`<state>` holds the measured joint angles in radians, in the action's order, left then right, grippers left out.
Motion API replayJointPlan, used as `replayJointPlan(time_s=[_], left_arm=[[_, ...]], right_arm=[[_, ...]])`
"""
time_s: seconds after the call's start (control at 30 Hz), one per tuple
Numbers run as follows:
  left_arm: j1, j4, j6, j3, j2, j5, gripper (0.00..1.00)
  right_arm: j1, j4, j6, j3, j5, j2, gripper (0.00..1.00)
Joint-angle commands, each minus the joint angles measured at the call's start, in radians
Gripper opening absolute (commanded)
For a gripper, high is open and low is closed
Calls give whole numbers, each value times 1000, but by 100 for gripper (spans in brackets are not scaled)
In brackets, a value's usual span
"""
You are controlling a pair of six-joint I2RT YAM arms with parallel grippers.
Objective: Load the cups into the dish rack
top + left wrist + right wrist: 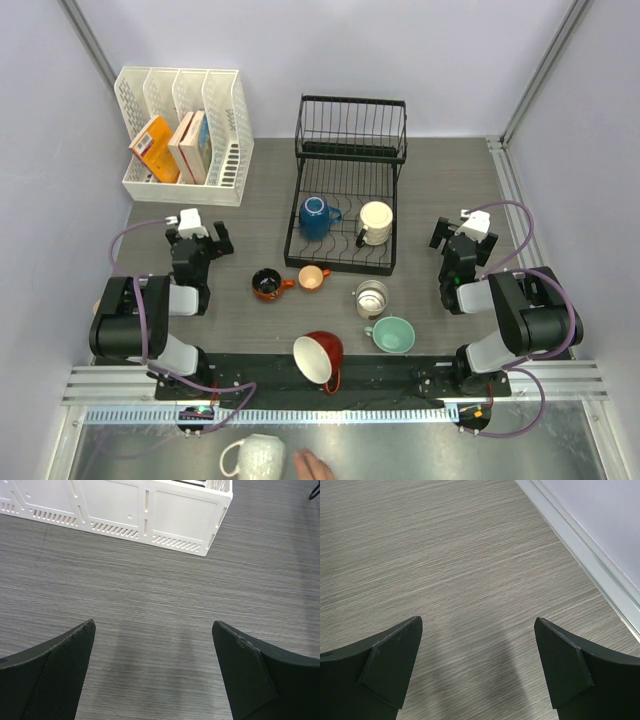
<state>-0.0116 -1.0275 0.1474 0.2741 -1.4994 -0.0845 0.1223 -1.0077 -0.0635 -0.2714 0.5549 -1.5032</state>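
The black wire dish rack [345, 190] stands at the table's back middle, with a blue mug [316, 216] and a cream mug [376, 222] in its lower tier. In front lie a black mug [266, 284], a peach mug [312, 278], a steel mug [371, 298], a teal mug [392, 335] and a red mug with white inside [320, 358]. A white mug [254, 458] sits below the table edge by a hand [316, 465]. My left gripper [197, 238] [152, 645] is open over bare table. My right gripper [462, 240] [477, 642] is open over bare table.
A white slotted file organizer [185, 135] with books stands at the back left; its base shows in the left wrist view [150, 515]. A metal rail [585, 560] runs along the table's right side. Grey walls close in on both sides.
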Motion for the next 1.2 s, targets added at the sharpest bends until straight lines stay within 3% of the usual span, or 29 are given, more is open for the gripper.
replayJointPlan(time_s=[0.0,0.47,1.17], left_arm=[[-4,-9,-23,31,2,32,100],[-14,66,-29,54,24,78,99],[-14,10,-37,37,5,80,100]], right_arm=[[-4,-45,-22,-26,11,5,100],[-4,-45,-21,-26,11,6,100],[-6,-46,-22,-26,11,6,100]])
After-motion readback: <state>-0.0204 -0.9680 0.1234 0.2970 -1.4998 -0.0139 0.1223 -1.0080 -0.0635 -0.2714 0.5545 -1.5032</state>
